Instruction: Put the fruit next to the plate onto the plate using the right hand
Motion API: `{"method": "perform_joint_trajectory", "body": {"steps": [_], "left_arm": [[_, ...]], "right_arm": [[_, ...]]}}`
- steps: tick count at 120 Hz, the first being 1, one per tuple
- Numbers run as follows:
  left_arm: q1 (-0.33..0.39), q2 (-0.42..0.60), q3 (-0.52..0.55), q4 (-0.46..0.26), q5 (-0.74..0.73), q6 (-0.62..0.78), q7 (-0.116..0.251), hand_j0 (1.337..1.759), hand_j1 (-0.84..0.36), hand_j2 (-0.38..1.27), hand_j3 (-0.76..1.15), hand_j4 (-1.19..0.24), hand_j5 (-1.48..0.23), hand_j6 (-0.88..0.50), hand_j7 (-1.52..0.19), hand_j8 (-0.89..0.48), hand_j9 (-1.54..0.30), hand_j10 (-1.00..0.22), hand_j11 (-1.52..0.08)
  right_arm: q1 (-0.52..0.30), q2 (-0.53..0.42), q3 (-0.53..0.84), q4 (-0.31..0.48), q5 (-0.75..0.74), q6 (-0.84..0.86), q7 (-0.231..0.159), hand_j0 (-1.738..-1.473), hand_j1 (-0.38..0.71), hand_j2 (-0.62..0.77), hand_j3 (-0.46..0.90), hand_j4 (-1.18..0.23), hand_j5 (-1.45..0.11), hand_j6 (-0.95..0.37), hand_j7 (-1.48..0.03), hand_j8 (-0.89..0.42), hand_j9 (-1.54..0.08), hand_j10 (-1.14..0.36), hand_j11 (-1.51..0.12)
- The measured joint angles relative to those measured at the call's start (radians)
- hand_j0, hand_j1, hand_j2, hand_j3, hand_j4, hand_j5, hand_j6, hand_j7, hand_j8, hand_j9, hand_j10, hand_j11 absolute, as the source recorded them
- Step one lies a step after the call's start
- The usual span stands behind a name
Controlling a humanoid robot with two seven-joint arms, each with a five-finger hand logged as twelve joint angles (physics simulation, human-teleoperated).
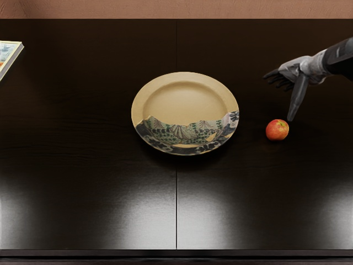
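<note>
Currently the fingers [295,100] of the right hand [295,70] are apart and hold nothing. One long digit hangs down, its tip just above and to the right of the apple [277,130], and the others fan out leftward. We see no contact with the fruit. The forearm enters from the picture's right edge; the left arm is out of view.

Apple: small, round, red-orange, resting on the table [88,182] near the plate [185,105], on its right and apart from the rim. The plate holds nothing.

Step in hand, by our judgement: approach and grasp. Notes for doing it well:
- bring the palm over the fruit rather than poking with the hanging digit; a nudge would likely roll a round body
- close thumb and fingers on opposite sides, below the widest part
- lift clear of the raised rim before carrying leftward; set down in the flat tan centre

Surface: dark, glossy, hard-looking, with pale reflections toward the front edge; we expect it to do little to stop a rolling apple. A thin seam [176,210] runs front to back under the plate.

Room: a book-like item [8,54] lies at the far left edge, well apart; a brownish wall strip [176,8] shows beyond the table
</note>
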Motion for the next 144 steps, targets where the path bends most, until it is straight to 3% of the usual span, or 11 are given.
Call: {"method": "perform_joint_trajectory", "body": {"steps": [40, 53, 70, 83, 106, 144], "left_arm": [[0.000, 0.000, 0.000, 0.000, 0.000, 0.000, 0.000, 1.658, 0.34, 0.00, 0.00, -0.01, -0.01, -0.01, -0.01, -0.01, -0.01, -0.01, -0.01], [0.000, 0.000, 0.000, 0.000, 0.000, 0.000, 0.000, 1.658, 0.34, 0.00, 0.00, -0.01, -0.01, -0.01, -0.01, -0.01, -0.01, -0.01, -0.01], [0.000, 0.000, 0.000, 0.000, 0.000, 0.000, 0.000, 1.658, 0.34, 0.00, 0.00, -0.01, -0.01, -0.01, -0.01, -0.01, -0.01, -0.01, -0.01], [0.000, 0.000, 0.000, 0.000, 0.000, 0.000, 0.000, 1.658, 0.34, 0.00, 0.00, -0.01, -0.01, -0.01, -0.01, -0.01, -0.01, -0.01, -0.01], [0.000, 0.000, 0.000, 0.000, 0.000, 0.000, 0.000, 1.658, 0.34, 0.00, 0.00, -0.01, -0.01, -0.01, -0.01, -0.01, -0.01, -0.01, -0.01], [0.000, 0.000, 0.000, 0.000, 0.000, 0.000, 0.000, 1.658, 0.34, 0.00, 0.00, -0.01, -0.01, -0.01, -0.01, -0.01, -0.01, -0.01, -0.01]], "right_arm": [[0.036, 0.055, 0.004, 0.032, 0.002, 0.000, -0.028, -1.658, -0.35, 0.00, 0.00, 0.00, 0.00, 0.00, 0.00, 0.00, 0.00, 0.00, 0.00], [0.049, 0.057, 0.010, 0.172, 0.008, 0.000, -0.032, -1.658, -0.35, 0.00, 0.00, 0.00, 0.00, 0.00, 0.00, 0.00, 0.00, 0.00, 0.00], [0.058, -0.032, 0.011, 0.463, -0.029, 0.000, -0.033, -1.658, -0.35, 0.00, 0.00, 0.00, 0.00, 0.00, 0.00, 0.00, 0.00, 0.00, 0.00], [0.059, -0.091, 0.005, 0.563, -0.050, 0.000, -0.033, -1.658, -0.35, 0.00, 0.00, 0.00, 0.00, 0.00, 0.00, 0.00, 0.00, 0.00, 0.00], [0.023, -0.127, 0.010, 0.613, -0.130, -0.067, -0.033, -1.658, -0.35, 0.00, 0.00, 0.00, 0.00, 0.00, 0.00, 0.00, 0.00, 0.00, 0.00], [-0.068, -0.155, 0.003, 0.624, -0.293, -0.234, -0.033, -1.658, -0.35, 0.00, 0.00, 0.00, 0.00, 0.00, 0.00, 0.00, 0.00, 0.00, 0.00]]}}
